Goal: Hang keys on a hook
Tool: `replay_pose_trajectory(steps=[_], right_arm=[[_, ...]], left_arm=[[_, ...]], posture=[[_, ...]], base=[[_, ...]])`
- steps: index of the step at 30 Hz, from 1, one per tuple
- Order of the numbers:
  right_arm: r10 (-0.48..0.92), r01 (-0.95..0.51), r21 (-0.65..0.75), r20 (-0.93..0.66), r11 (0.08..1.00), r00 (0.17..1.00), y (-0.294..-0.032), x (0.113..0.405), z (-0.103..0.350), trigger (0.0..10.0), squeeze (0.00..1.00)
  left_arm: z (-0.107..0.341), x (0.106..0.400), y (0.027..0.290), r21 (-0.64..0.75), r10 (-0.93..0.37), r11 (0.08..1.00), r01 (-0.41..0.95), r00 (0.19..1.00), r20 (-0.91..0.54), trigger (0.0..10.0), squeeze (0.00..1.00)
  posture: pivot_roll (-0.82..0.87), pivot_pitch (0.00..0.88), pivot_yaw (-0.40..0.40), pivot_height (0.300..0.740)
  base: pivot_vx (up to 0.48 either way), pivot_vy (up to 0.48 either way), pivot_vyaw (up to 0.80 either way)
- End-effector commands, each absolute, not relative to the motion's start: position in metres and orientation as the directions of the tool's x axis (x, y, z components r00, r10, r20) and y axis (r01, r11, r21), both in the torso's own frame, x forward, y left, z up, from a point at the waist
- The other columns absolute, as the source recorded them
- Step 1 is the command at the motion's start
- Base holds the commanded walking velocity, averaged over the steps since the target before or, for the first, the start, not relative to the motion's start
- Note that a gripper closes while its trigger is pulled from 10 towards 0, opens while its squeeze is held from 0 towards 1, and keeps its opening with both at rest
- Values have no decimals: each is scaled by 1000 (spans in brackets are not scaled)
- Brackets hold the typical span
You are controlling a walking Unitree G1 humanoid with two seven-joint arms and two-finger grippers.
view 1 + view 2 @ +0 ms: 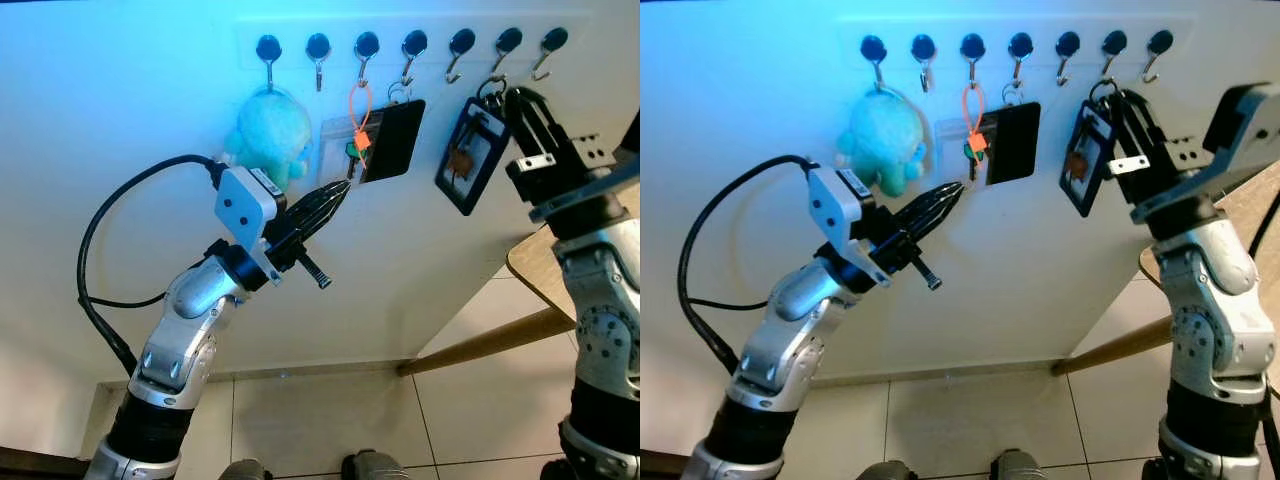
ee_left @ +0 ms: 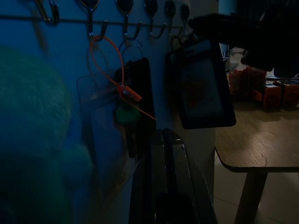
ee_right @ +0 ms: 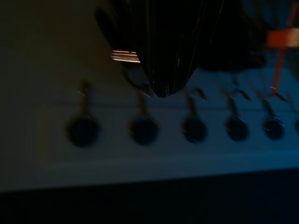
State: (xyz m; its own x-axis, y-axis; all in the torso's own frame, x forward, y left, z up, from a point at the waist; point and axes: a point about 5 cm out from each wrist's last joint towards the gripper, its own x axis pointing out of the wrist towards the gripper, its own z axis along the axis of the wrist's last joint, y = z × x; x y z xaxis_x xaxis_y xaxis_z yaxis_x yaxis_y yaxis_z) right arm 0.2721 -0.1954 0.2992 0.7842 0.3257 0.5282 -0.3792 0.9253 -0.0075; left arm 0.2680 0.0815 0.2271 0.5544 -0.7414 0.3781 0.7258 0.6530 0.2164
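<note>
A bunch of keys (image 1: 355, 150) with a green cap hangs by an orange loop (image 1: 359, 102) from the third hook (image 1: 366, 46) of a white wall rail. My left gripper (image 1: 343, 190) is shut and holds nothing; its tip points at the keys from just below them, as the left wrist view shows with the keys (image 2: 126, 114) ahead. My right gripper (image 1: 518, 98) is raised at the sixth hook (image 1: 507, 42) and is shut on the ring (image 1: 491, 88) of a black badge holder (image 1: 470, 152). I cannot tell whether that ring sits over the hook.
A teal plush toy (image 1: 272, 132) hangs from the first hook, a clear card sleeve (image 1: 335, 150) from the third, a black card holder (image 1: 392, 138) from the fourth. A wooden table (image 1: 540, 275) juts in at the right. Tiled floor (image 1: 330, 410) lies below.
</note>
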Motion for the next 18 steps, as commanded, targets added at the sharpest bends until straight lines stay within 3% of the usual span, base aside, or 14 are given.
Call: replay_pose_trajectory(steps=[1,18], right_arm=[[370,-424,-27,542,905,754,-187,268,305,10000,0],[401,-458,-43,558,888,726,-182,276,315,10000,0]], left_arm=[[231,266,80,204,-740,648,734,542,399,10000,0],[230,265,80,201,-738,650,733,544,399,10000,0]], posture=[[41,119,-5,740],[42,111,-13,740]], base=[[0,0,0],[0,0,0]])
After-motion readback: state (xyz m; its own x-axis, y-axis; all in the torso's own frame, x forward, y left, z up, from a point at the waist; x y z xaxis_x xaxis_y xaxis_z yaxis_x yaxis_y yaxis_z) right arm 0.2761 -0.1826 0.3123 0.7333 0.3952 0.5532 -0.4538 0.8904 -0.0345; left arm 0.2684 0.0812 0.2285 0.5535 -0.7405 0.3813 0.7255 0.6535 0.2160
